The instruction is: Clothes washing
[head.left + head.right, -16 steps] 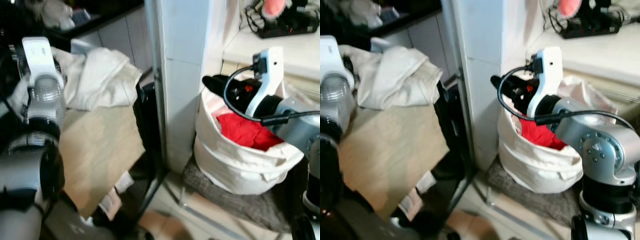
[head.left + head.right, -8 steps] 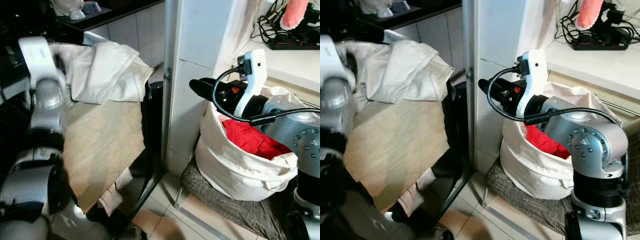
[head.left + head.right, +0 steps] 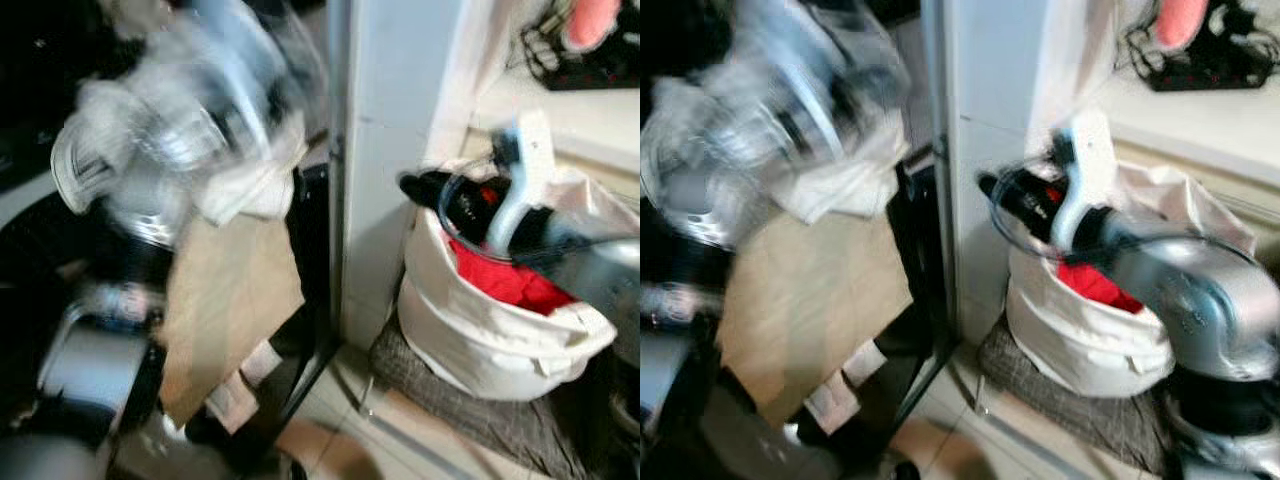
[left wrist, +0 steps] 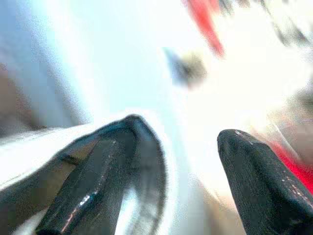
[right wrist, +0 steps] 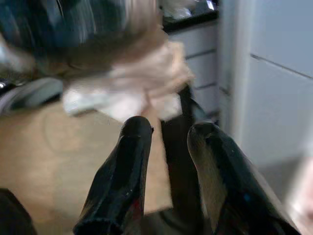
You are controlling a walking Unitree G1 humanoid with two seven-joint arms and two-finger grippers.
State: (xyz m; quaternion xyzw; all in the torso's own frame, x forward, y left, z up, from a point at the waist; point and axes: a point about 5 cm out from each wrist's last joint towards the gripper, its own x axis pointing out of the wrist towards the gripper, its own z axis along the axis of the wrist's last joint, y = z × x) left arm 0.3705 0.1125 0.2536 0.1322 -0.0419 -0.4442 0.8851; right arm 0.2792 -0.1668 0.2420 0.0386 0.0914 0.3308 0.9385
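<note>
Clothes are seen in two places: a pale, cream-coloured cloth [image 3: 250, 185] is heaped at the far end of a tan surface [image 3: 225, 300] on the robot's left, and a red garment [image 3: 500, 280] lies inside a white fabric laundry bag [image 3: 480, 340] on the right. Farthest left, the left arm [image 3: 130, 230] is raised in front of the pale cloth and is heavily smeared by motion blur, so its outline is hard to read in the head views. In its wrist view the left gripper [image 4: 181, 161] is shown with its two black fingers [image 4: 264, 186] spread well apart and a pale, dark-edged piece of cloth around the left one, reaching into the gap (the bright, washed-out background behind them cannot be made out, apart from streaks of red). Just right of the tan surface, a dark vertical edge [image 3: 305, 250] is seen beside a white tiled pillar [image 3: 385, 150]. To the right of the pillar the laundry bag is set on a grey woven seat above the tiled floor [image 3: 330, 440]. The right gripper [image 3: 425, 187] is held at the bag's rim, above the red garment and pointing toward the pillar. In the right wrist view its fingers [image 5: 127, 171] are seen with a narrow gap between them and nothing held. At the far right, on a white tabletop [image 3: 560, 110] behind the bag, dark cables [image 3: 590, 60] and something pink [image 3: 590, 20] are visible.
</note>
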